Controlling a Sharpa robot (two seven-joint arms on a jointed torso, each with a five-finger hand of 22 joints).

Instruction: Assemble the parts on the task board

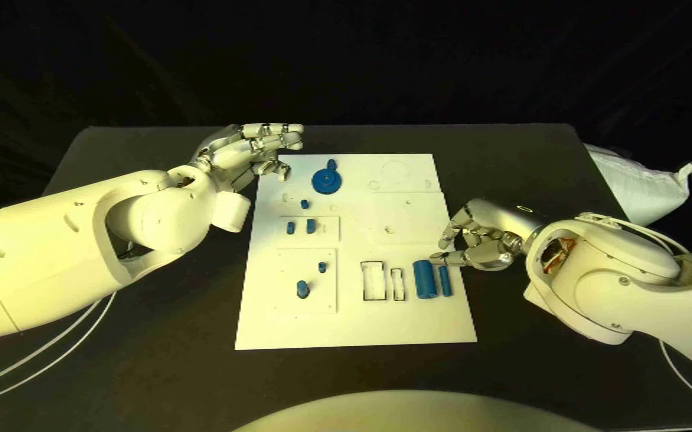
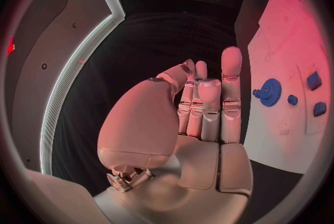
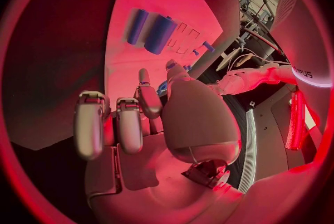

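Fingers (image 1: 464, 242) of the right hand (image 1: 483, 237) curl inward at the board's (image 1: 411, 327) right edge, just beside the two blue cylinders (image 1: 430, 280) lying there; whether they pinch a small part I cannot tell, since the wrist view shows them bent but nothing plainly between them. Fingers (image 2: 209, 98) of the left hand (image 1: 248, 152) stand straight and close together, released, holding nothing, the hand hovering at the board's far left corner over the tabletop (image 1: 144, 352). Near it on the board lies a blue gear (image 1: 327, 181), with smaller blue parts (image 1: 302, 225) in the recessed panels below and two more (image 1: 303, 288) in the lower left panel. Empty outlined slots (image 1: 374, 280) sit just left of the cylinders.

The step in hand looks like an approach by the right hand to a cylinder. The next move likely calls for spreading those fingers, settling them around one cylinder, and lifting it cleanly without nudging its neighbour.
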